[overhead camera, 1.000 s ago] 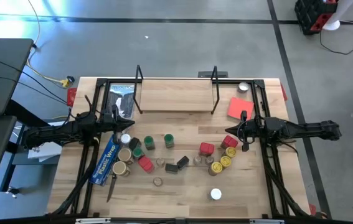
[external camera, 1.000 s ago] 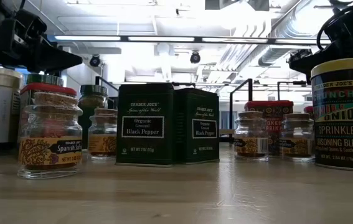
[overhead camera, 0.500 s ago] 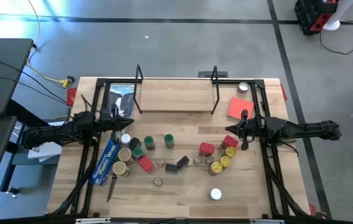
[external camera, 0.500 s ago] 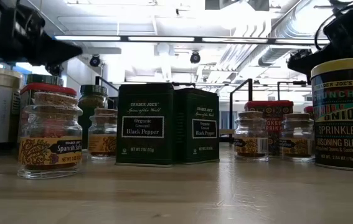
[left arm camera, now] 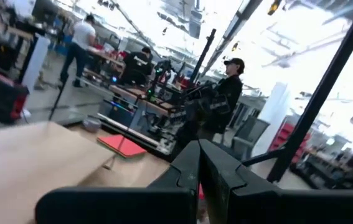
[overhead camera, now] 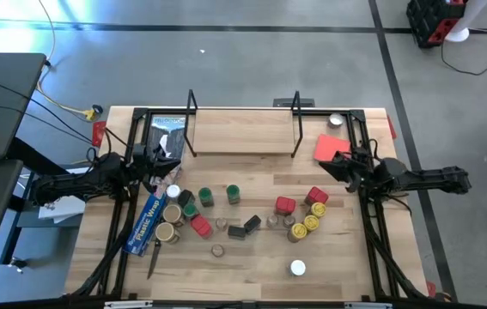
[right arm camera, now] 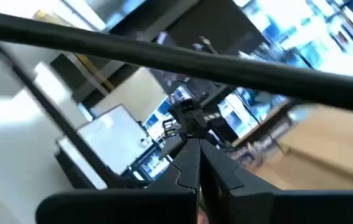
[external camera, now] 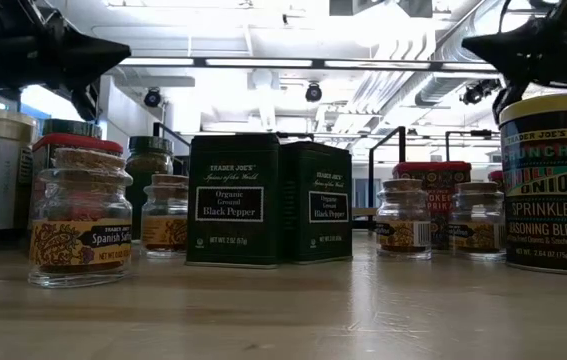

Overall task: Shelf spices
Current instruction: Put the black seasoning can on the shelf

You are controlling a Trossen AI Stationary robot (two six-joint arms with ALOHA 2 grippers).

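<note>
While crosswise, shelf (overhead camera: 241,130) bare.

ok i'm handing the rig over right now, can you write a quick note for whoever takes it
Left tool: shut, empty, raised at the table's left side by the blue plastic-wrap box.
Right tool: shut, empty, raised at the right side above the red sheet.
Shelf: at the table's back centre, nothing on it.
Spices: all on the table in front of the shelf, a left cluster, a right cluster, one white-lidded jar alone near the front.
Done: nothing shelved.
Left: every jar and tin.
</note>
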